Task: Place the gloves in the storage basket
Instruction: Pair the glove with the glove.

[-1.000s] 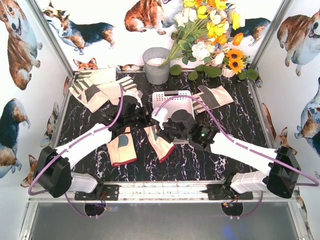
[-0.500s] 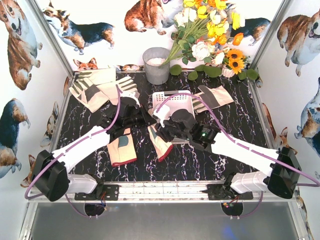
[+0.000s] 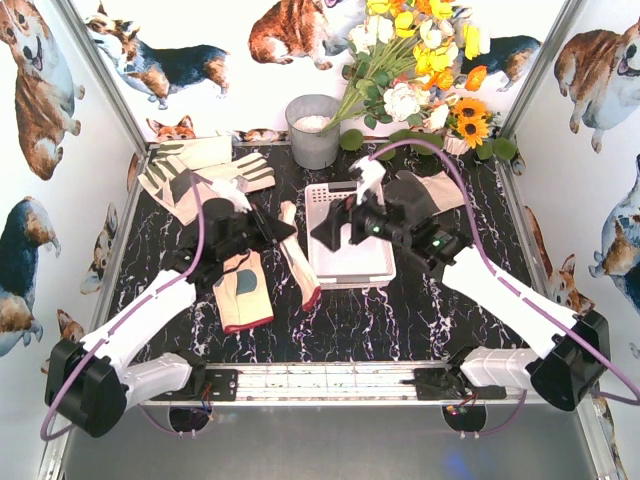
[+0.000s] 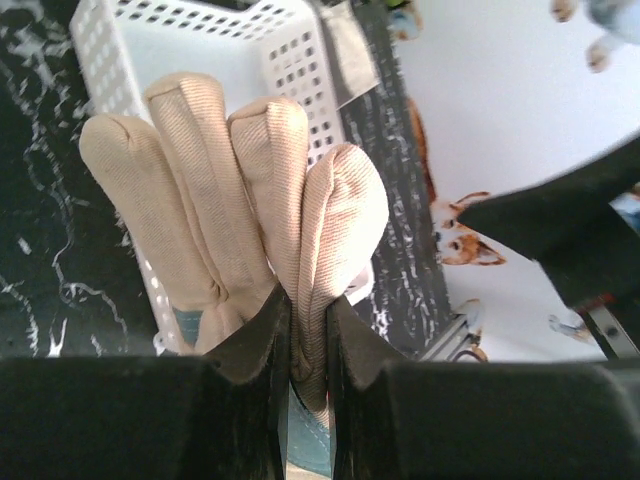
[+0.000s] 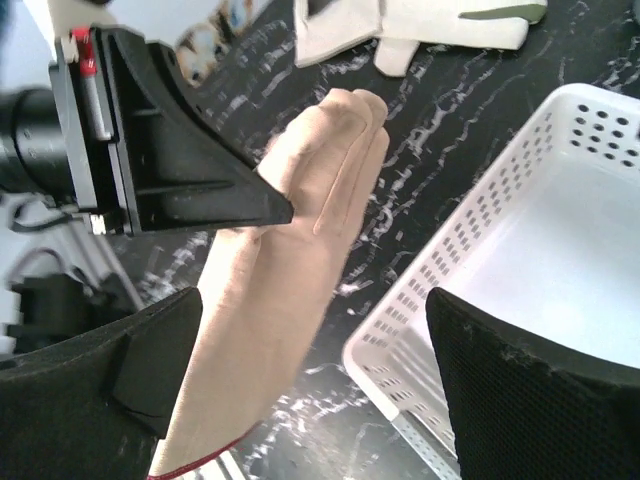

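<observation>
My left gripper (image 3: 262, 228) (image 4: 308, 310) is shut on a tan glove (image 3: 297, 258) (image 4: 250, 190), pinching it near the base of its fingers. The glove hangs just left of the white storage basket (image 3: 352, 262) (image 4: 190, 40), red-edged cuff low. My right gripper (image 3: 335, 232) (image 5: 330, 340) stands wide open over the basket's left side (image 5: 560, 230), the held glove (image 5: 290, 300) left of its fingertips and untouched. A second glove (image 3: 243, 292) lies palm up on the table. More gloves (image 3: 190, 170) lie at the back left, and one (image 3: 445, 190) at the back right, partly hidden by my right arm.
A grey round bucket (image 3: 313, 130) stands at the back centre with a bunch of flowers (image 3: 420, 60) to its right. White walls with dog pictures close in the dark marble table (image 3: 400, 320) on three sides.
The right gripper opened, let go of the tan glove and drew back over the basket. The left gripper shut on that glove and now holds it alone, further back.
</observation>
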Robot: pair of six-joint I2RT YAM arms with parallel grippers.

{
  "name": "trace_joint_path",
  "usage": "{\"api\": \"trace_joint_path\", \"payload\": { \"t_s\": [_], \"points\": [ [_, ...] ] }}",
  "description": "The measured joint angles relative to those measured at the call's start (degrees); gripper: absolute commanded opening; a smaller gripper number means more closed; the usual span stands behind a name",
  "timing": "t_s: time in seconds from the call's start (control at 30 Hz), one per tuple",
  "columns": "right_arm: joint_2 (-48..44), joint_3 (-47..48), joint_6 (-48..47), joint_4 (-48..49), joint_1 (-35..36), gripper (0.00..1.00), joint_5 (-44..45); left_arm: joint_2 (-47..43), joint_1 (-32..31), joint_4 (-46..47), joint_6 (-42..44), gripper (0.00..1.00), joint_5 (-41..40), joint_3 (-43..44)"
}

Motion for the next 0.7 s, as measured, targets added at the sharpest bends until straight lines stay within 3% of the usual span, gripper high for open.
{"api": "trace_joint_path", "payload": {
  "t_s": [0.37,0.7],
  "points": [
    [-0.33,-7.78,26.1,18.4,-9.66,0.97,-18.01,-5.25,3.87,22.29,-7.58,0.0,11.61,-7.08],
    [0.02,-8.46,36.37,32.06,-9.62,0.99,-24.76,-8.5,3.87,38.21,-15.98,0.0,13.75,-6.95]
  ]
}}
